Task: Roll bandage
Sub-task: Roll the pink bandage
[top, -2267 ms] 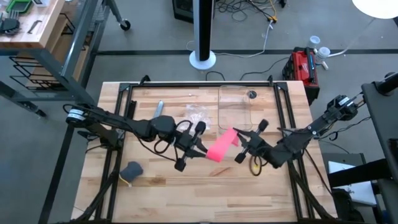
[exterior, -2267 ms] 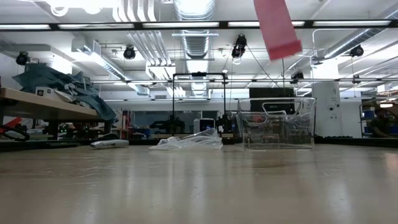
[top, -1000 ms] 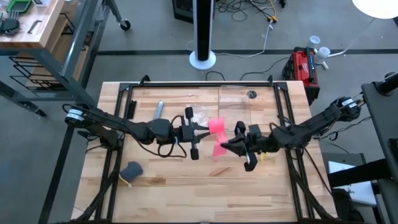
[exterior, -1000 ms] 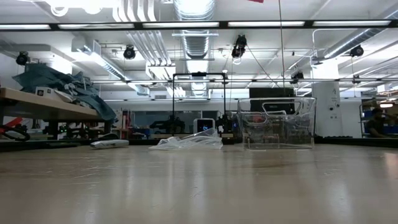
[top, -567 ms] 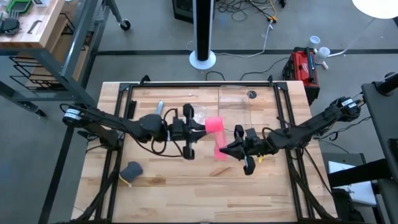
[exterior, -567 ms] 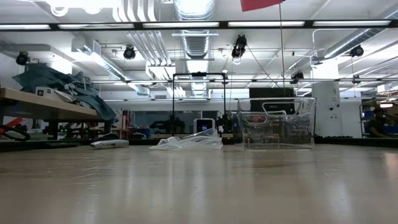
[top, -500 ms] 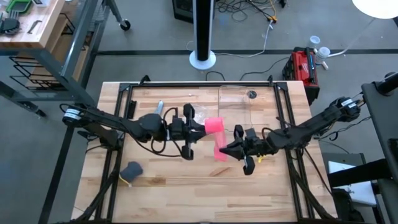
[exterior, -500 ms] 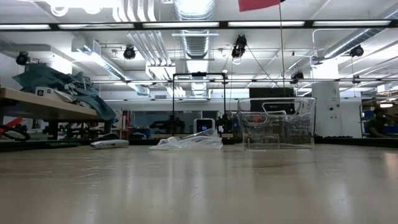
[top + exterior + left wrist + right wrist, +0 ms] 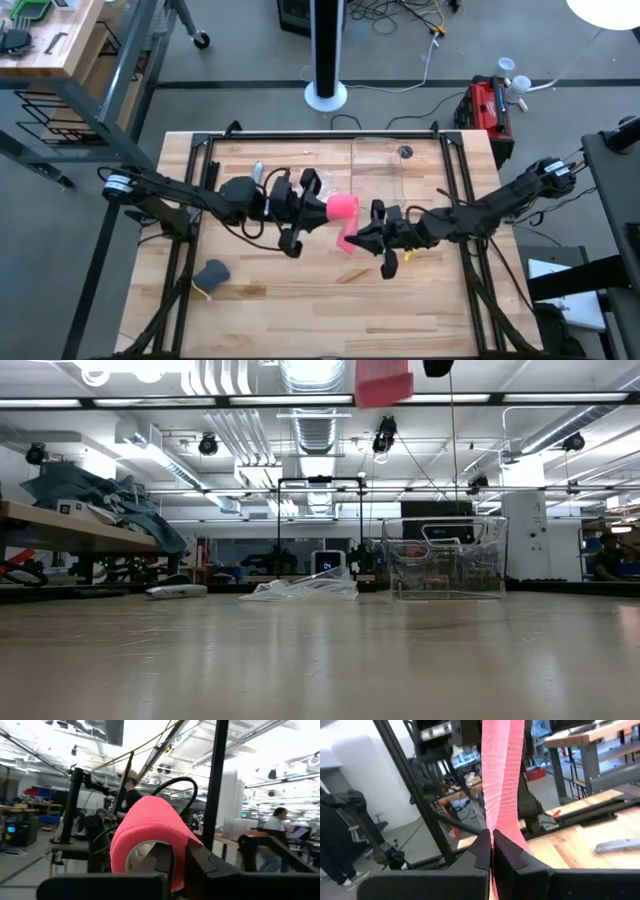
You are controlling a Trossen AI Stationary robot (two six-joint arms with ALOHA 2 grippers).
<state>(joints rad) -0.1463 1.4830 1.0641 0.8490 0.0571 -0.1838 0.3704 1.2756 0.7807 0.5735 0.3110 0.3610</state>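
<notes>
While the low view shows only bare worktop (image 9: pixel 300 660) in front, the bandage (image 9: pixel 343 212) hangs above its middle, at the centre of the high view. The left end effector (image 9: pixel 312 211) is clamped on the pink roll; the right end effector (image 9: pixel 358 238) pinches the loose strip. Farther back stand a clear bin (image 9: pixel 443 558) and a plastic bag (image 9: pixel 300 586).

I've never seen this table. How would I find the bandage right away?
Look at the middle of the wooden table, where the two dark arms meet. Between the left gripper and the right gripper, held up off the table, is the bandage: a small roll with a strip trailing to the right gripper. It is the only bright pink thing; the plastic bag is clear and the lump is grey-blue.
</notes>
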